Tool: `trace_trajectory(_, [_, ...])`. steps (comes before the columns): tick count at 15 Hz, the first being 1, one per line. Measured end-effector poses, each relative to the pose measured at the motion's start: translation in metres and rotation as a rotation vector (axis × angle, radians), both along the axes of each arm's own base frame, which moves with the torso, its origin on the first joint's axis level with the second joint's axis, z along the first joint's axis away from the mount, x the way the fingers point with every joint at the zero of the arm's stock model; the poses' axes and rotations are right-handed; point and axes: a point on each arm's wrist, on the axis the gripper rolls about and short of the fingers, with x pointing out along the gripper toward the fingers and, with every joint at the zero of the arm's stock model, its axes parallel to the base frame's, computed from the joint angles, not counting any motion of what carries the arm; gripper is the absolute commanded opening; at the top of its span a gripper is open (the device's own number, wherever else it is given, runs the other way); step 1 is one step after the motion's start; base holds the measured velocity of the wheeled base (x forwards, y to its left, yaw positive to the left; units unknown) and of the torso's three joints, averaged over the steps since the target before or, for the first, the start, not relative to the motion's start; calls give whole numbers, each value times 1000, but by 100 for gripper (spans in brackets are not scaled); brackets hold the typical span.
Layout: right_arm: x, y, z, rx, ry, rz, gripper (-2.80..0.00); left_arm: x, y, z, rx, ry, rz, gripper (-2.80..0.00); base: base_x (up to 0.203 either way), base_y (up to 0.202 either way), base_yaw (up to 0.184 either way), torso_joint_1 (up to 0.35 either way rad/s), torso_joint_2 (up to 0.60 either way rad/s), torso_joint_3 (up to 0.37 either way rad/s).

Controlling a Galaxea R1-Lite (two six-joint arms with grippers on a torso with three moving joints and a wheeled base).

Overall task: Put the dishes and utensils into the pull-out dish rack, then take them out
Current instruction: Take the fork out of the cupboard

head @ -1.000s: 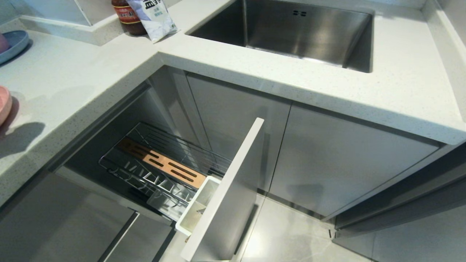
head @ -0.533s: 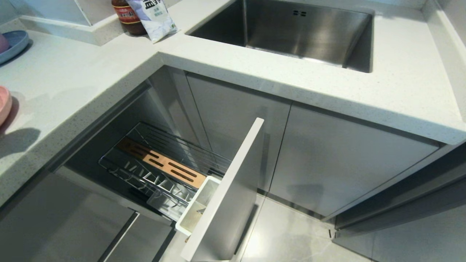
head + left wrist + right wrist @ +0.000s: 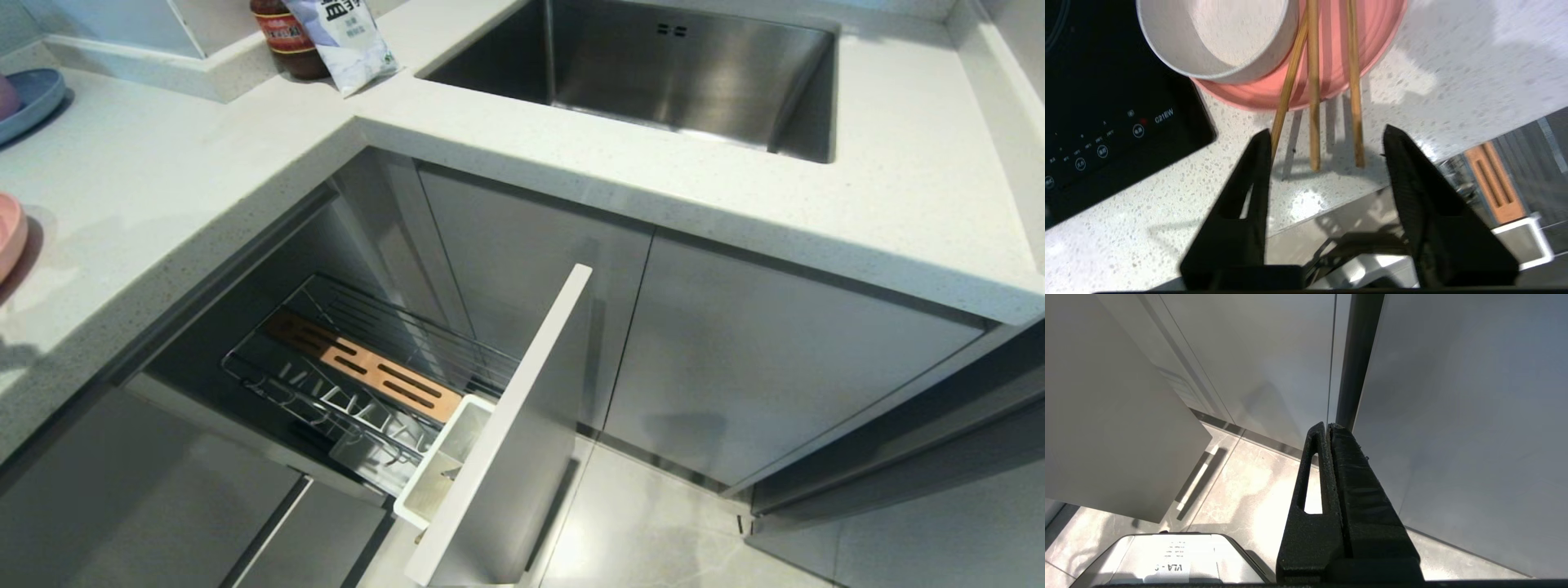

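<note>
Left gripper (image 3: 1327, 139): fingers spread, empty, at countertop (image 3: 1433, 73) edge. Three chopsticks (image 3: 1313, 94) overhanging one pink plate (image 3: 1331, 77); one speckled bowl (image 3: 1216, 36). Right gripper (image 3: 1327, 435): closed. Dish rack (image 3: 367, 376) pulled out.

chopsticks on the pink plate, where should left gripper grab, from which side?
Grip the chopsticks at their free ends, which overhang the pink plate rim above the countertop. Probably come from that open side; the bowl crowds the far ends. Left gripper is open, facing them.
</note>
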Motion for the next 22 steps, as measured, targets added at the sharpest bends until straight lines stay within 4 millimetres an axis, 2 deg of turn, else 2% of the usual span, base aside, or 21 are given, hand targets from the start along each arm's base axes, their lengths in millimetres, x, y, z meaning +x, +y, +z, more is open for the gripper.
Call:
trace_trajectory(5, [0, 0, 0, 0, 0, 0, -280, -10, -9, 15, 11, -275, -84, -280, 0, 0, 0, 0, 0, 0])
trace_trajectory(9, [0, 0, 0, 0, 0, 0, -280, 0, -25, 14, -49, -472, -218, -280, 0, 0, 0, 0, 0, 0])
trace_trajectory(12, [0, 0, 0, 0, 0, 0, -280, 9, -43, 10, -163, -578, -346, -280, 0, 0, 0, 0, 0, 0])
trace_trajectory(15, [0, 0, 0, 0, 0, 0, -280, 16, -69, -6, -303, -538, -489, -280, 0, 0, 0, 0, 0, 0])
trace_trajectory(17, [0, 0, 0, 1, 0, 0, -280, 27, -90, -26, -345, -440, -563, -280, 0, 0, 0, 0, 0, 0])
trace_trajectory(22, [0, 0, 0, 1, 0, 0, -280, 51, -140, -77, -386, -129, -622, -280, 0, 0, 0, 0, 0, 0])
